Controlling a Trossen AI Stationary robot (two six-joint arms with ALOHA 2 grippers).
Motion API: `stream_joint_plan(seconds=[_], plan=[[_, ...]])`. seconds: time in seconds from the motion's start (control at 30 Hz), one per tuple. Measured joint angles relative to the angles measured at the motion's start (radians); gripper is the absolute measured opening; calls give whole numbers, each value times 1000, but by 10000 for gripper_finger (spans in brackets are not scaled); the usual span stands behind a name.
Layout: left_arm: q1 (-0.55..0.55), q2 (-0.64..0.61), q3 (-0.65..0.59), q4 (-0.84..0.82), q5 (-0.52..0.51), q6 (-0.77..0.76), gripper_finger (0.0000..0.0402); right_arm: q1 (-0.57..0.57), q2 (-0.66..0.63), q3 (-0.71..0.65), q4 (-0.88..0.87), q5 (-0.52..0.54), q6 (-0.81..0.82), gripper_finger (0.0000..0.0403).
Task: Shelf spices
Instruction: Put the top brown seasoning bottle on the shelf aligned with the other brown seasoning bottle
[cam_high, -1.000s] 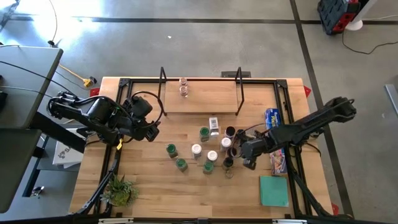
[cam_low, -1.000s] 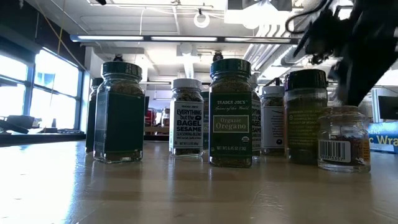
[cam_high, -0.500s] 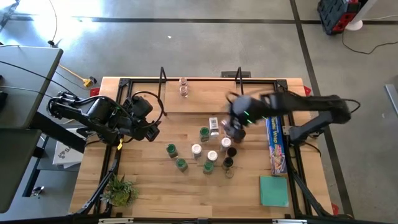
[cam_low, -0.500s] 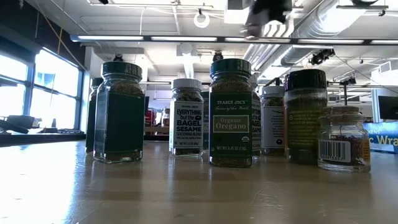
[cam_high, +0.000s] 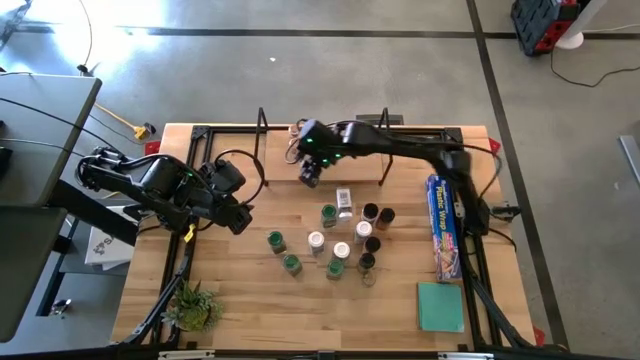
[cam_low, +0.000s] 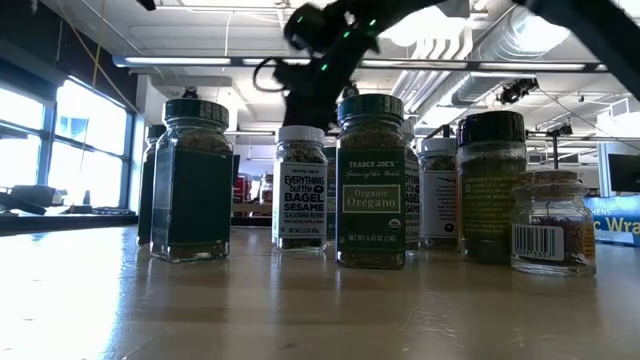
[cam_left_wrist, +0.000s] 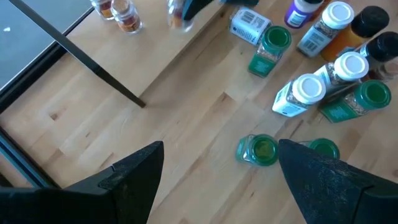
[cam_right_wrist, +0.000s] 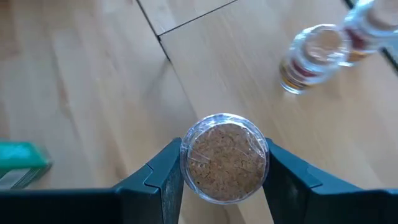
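My right gripper reaches across to the shelf, a light wooden board between thin black wire uprights at the table's far side, and is shut on a clear-topped spice jar. Two small jars stand on the board close by. Several more spice jars with green, white and black tops stand upright in a cluster at mid-table. In the low view they line up, among them an oregano jar. My left gripper is open over the table's left part, touching nothing. My right gripper pinches the clear-topped jar between its two fingers, one on each side of the jar's upper body just under the top. The fingers come from above, pointing down. The jar is upright; whether its bottom touches the board is hidden by the jar.
A long blue plastic-wrap box lies along the table's right edge, with a flat teal square nearer the front. A small plant sits at the near left corner. The shelf's wire uprights stand beside the right arm. Bare wood lies left of the jar cluster.
My right gripper has risen from the right side of the jar cluster with the clear-topped jar and swung fast toward the table's far left, ending over the shelf board. The jar went with it, lifted clear of the table. The left arm has kept still.
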Motion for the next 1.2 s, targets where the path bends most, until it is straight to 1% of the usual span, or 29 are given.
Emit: stream_joint_plan(seconds=[0.2, 0.27, 0.37, 0.5, 0.67, 0.73, 1.03, 1.13, 1.2], plan=[[0, 0, 0, 0, -1, 0, 309, 0, 151, 133, -13, 0, 0, 163], [0, 0, 0, 0, -1, -1, 309, 0, 179, 163, -16, 3, 1, 163], [0, 0, 0, 0, -1, -1, 309, 2, 204, 189, -17, 36, 34, 163], [0, 0, 0, 1, -1, -2, 309, -3, 224, 190, -14, 40, 63, 166], [0, 0, 0, 1, -2, -2, 309, -11, 228, 178, 2, 40, 68, 221], [0, 0, 0, 1, -2, -2, 309, -15, 230, 177, 7, 40, 68, 233], [0, 0, 0, 2, -2, -3, 309, -45, 230, 177, 74, 60, 72, 241], [0, 0, 0, 2, -2, -3, 309, -46, 226, 179, 70, 43, 74, 242], [0, 0, 0, 2, -2, -3, 309, -45, 226, 211, 31, 34, 61, 242]])
